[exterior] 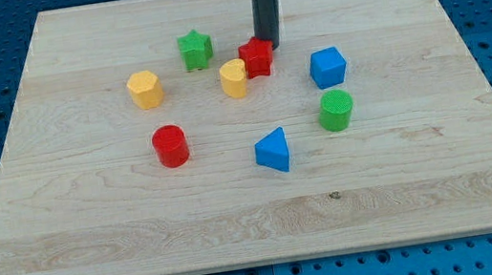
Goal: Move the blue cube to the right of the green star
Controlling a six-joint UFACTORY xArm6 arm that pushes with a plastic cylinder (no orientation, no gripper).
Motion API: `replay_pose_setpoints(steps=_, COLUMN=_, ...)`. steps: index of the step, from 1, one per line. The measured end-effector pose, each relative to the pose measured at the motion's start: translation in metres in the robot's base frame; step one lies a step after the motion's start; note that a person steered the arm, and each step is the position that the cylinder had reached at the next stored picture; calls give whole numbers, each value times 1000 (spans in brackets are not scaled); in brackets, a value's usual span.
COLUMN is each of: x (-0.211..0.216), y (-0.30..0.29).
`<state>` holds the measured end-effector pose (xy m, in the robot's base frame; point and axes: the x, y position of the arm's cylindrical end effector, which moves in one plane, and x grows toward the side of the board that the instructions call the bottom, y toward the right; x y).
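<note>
The rod is standing near the view's top centre, and my tip (269, 45) is sitting right at the upper right edge of the red star-shaped block (257, 57), touching or just about touching it. There is no claw on this arm, only the straight dark rod, so nothing is opening or clamping.

The blue cube (328, 67) is resting on the wooden board (95, 226), to the view's right of the red block and a little lower, apart from my tip. It is sitting flat but turned, one corner edge pointing toward the view's bottom; being a cube, it is showing no clear long axis.

The green star (196, 49) is lying toward the view's left of the rod, well apart from the blue cube, with the red block and the rod in between.

A yellow block (234, 78) is nestling against the red block's left side. Another yellow block (145, 89) is sitting farther left. A red cylinder (170, 145) is standing below it. A green cylinder (336, 109) is standing just below the blue cube, and a blue triangular block (273, 150) is lying to the lower left of that.
</note>
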<state>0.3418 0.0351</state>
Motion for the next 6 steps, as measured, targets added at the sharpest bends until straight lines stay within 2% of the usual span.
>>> replay_pose_setpoints(steps=2, x=55, y=-15)
replay_pose_setpoints(steps=3, x=81, y=-5)
replay_pose_setpoints(steps=4, x=98, y=29)
replay_pose_setpoints(steps=6, x=105, y=100)
